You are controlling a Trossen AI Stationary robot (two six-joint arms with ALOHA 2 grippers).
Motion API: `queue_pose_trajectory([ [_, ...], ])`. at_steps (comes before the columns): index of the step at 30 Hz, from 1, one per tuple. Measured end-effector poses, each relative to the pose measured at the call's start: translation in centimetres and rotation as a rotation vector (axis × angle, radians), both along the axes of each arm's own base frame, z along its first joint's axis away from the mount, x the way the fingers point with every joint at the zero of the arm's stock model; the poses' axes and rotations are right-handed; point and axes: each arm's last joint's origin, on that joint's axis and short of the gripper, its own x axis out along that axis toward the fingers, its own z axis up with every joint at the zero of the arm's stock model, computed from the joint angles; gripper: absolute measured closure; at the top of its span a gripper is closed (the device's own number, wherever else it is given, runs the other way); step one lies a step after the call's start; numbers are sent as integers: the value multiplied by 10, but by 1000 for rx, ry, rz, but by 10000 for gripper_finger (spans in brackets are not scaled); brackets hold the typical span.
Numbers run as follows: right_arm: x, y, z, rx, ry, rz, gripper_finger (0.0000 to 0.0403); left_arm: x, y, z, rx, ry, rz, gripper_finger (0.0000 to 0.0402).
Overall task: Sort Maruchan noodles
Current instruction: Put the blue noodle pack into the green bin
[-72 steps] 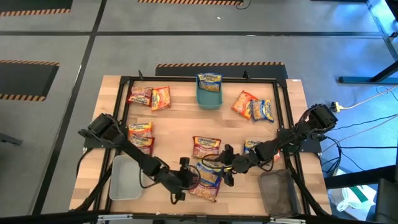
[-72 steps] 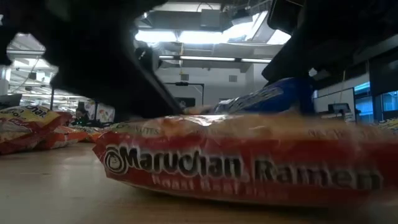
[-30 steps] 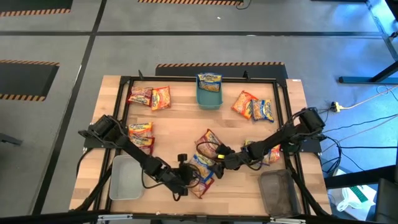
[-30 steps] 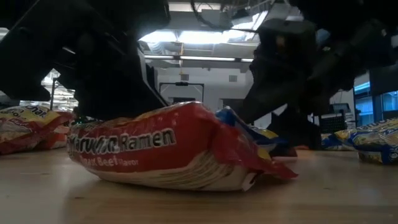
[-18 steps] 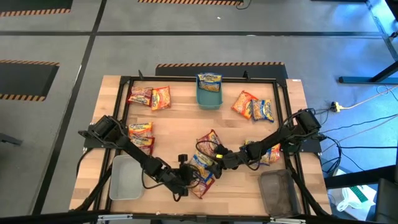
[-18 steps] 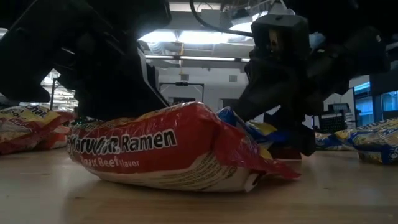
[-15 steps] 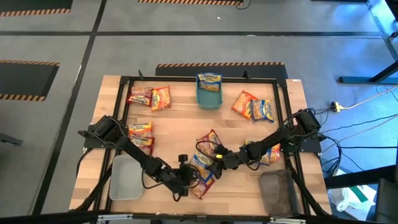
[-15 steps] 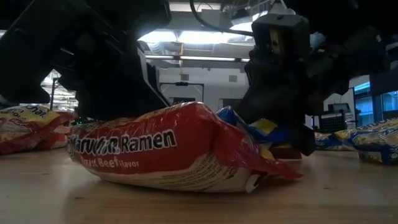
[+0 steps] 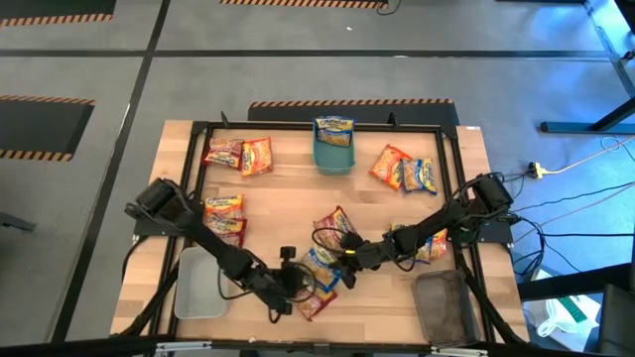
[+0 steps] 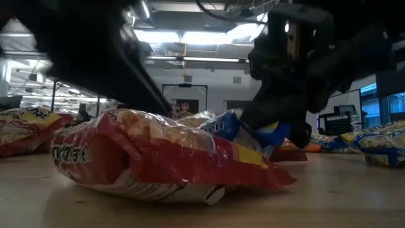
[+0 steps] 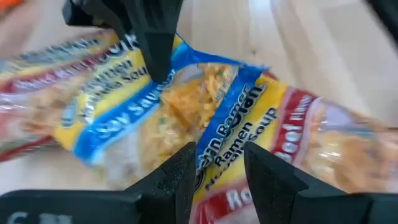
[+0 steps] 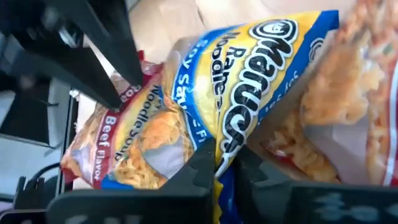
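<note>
Bare wood lies open across the table's middle (image 9: 288,193), between the teal tray (image 9: 334,155) and the front pile of ramen packets (image 9: 322,268). That pile is hemmed in: the left gripper (image 9: 294,279) and right gripper (image 9: 344,254) crowd it from both sides.

In the low view, the print on the red packet (image 10: 152,158) is cut short by a fold, and both arms are reduced to dark shapes cropped by the top edge. In the left wrist view, the blue-and-yellow packet (image 11: 180,106) is in mid-frame, its print readable. In the right wrist view, the same packet's corner is hidden between the right gripper's fingers (image 12: 198,177). From above, the labels of the far packets (image 9: 240,154) cannot be read.
</note>
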Motion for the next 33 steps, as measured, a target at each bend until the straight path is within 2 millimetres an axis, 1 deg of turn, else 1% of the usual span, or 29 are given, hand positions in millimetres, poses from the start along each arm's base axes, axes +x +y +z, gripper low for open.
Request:
queue_pose_trajectory([
  [3,0,0,10,-42,-40,26,398,-9,2,19,11,2,0,273],
  [7,-1,-1,20,-99,-82,54,400,-21,7,37,48,8,15,273],
  [11,-2,-2,28,-163,-121,83,401,-32,13,45,111,41,45,273],
  [13,-2,-2,32,-201,-140,105,401,-36,16,50,113,50,57,273],
  [18,-1,-12,45,-322,-192,137,402,-47,26,56,164,81,96,273],
  [20,0,-21,50,-370,-197,138,402,-52,32,55,177,72,109,273],
  [24,3,-44,59,-444,-203,143,403,-63,54,45,168,65,149,273],
  [29,7,-76,72,-527,-248,161,401,-72,81,41,97,-18,165,273],
  [33,8,-103,76,-588,-243,174,401,-75,104,34,71,-80,180,273],
])
